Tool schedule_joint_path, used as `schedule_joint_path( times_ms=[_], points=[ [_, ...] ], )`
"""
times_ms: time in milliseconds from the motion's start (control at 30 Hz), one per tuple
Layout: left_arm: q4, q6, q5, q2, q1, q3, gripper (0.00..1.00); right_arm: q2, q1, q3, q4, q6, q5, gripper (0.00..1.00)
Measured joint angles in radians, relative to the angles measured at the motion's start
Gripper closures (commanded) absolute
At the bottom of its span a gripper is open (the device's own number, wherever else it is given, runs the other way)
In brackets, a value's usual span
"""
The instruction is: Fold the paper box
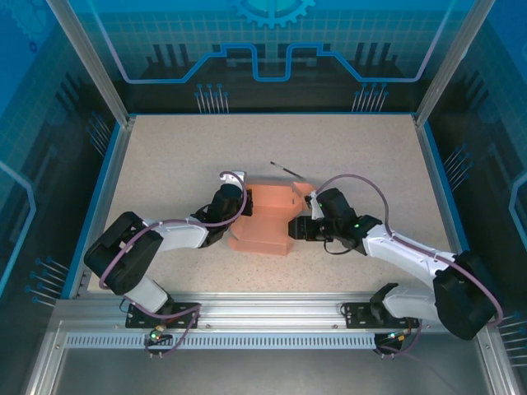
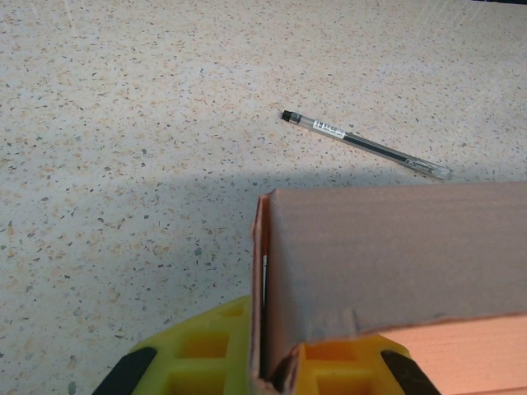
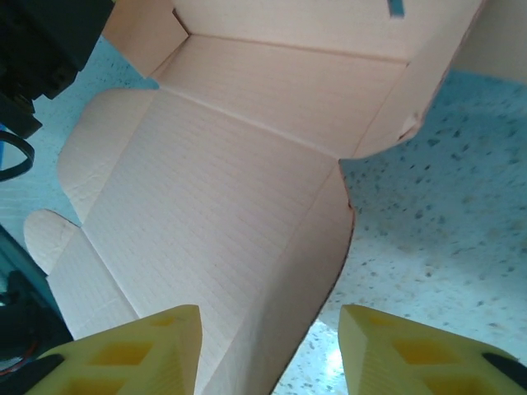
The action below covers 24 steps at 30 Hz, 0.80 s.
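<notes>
Your left claw (image 2: pixel 276 339) pinches a side wall of the paper box (image 1: pixel 265 219). Your right claw (image 3: pixel 272 333) sits spread, with the box's opposite flap between its fingers.

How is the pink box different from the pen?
The paper box is pink, wide and partly folded up; the pen is clear, thin and straight. The paper box has one wall pinched in the left gripper; the pen lies loose, with nothing touching it. Both are on the speckled table.
</notes>
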State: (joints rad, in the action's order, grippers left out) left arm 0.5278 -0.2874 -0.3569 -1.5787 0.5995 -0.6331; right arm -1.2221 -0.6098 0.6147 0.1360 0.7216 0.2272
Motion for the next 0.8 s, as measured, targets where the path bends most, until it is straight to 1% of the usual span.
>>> schedule_joint_path(
  times_ms=[233, 400, 600, 800],
  points=[
    [0.0, -0.002, -0.006, 0.004, 0.0, 0.0, 1.0, -0.012, 0.004, -0.095, -0.166, 0.149, 0.035, 0.76],
    [0.0, -0.002, -0.011, 0.012, 0.0, 0.0, 1.0, -0.012, 0.01, -0.136, -0.282, 0.237, 0.035, 0.85],
    [0.0, -0.003, -0.032, 0.017, 0.0, 0.0, 1.0, 0.001, 0.016, -0.183, -0.377, 0.314, 0.02, 0.92],
    [0.02, -0.014, -0.032, 0.018, 0.0, -0.001, 1.0, 0.055, 0.018, -0.235, -0.459, 0.365, 0.012, 0.95]
  ],
)
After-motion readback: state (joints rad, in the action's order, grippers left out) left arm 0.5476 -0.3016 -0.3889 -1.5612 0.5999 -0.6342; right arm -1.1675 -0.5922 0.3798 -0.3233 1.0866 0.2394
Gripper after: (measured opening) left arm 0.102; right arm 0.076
